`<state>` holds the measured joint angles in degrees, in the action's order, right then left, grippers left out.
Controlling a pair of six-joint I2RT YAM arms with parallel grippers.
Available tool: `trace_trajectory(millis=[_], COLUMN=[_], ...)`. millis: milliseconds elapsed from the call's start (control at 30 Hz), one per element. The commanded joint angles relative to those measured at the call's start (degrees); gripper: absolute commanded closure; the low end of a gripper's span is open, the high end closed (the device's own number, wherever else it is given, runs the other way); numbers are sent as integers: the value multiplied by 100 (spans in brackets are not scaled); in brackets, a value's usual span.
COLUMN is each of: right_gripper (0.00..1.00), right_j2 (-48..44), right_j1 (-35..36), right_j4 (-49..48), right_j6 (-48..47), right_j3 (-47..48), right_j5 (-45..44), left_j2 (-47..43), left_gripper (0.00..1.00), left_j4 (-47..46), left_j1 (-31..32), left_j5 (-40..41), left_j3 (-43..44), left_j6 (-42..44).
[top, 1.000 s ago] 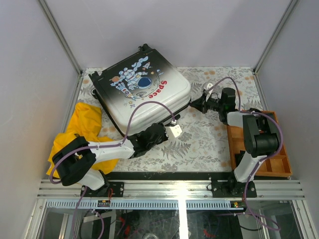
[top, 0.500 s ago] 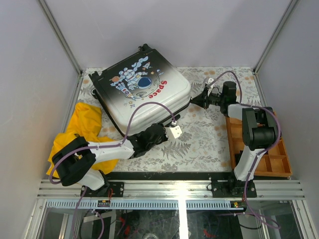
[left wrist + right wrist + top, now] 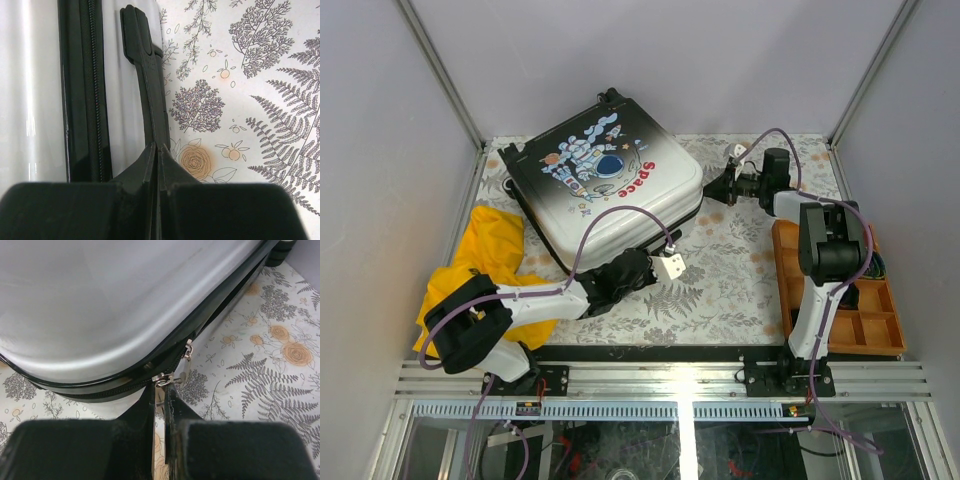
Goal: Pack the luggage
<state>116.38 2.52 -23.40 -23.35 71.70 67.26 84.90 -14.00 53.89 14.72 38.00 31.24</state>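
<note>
Luggage (image 3: 605,185): closed, flat on the table (image 3: 740,285), far left of centre, print side up.
Shell: glossy, black fading to white; cartoon astronaut, red "Space".
Side: black zipper (image 3: 93,75) along the seam; black handle (image 3: 147,80) on the near face.
Left gripper (image 3: 156,147): fingers together, tips at the handle's end.
Right gripper (image 3: 160,392): fingers clamped on the metal zipper pull (image 3: 161,380) at the right corner.
Nearby: yellow cloth (image 3: 495,250) just beside the left edge; orange tray (image 3: 880,330) well apart, right.
</note>
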Motion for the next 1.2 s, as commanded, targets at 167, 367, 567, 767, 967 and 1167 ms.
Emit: trace_trajectory(millis=[167,367,567,767,967,1167], right_gripper=[100,100,98,87,76,47], right_j2=[382,777,969,1072,710,78], right_j1=[43,130,165,229,184,-58], right_j4=[-1132,-1901,-2483,-3217,-3299,-2852], right_j6=[170,982,1456,2159,2398,2302], right_j3=[777,1116,1195,1123,824,310], right_j5=[-344,-444,-552,-601,-656,-600], left_j2=[406,410,420,457,324,35], left_gripper=[100,100,100,100,100,67], left_j4=[1726,1764,1804,1797,2006,2291], left_j1=[-171,-200,-199,-203,-203,-203], left_j5=[63,41,-3,-57,-187,-586], left_j3=[-422,-434,-393,-323,97,890], left_j6=[30,48,31,98,61,-218])
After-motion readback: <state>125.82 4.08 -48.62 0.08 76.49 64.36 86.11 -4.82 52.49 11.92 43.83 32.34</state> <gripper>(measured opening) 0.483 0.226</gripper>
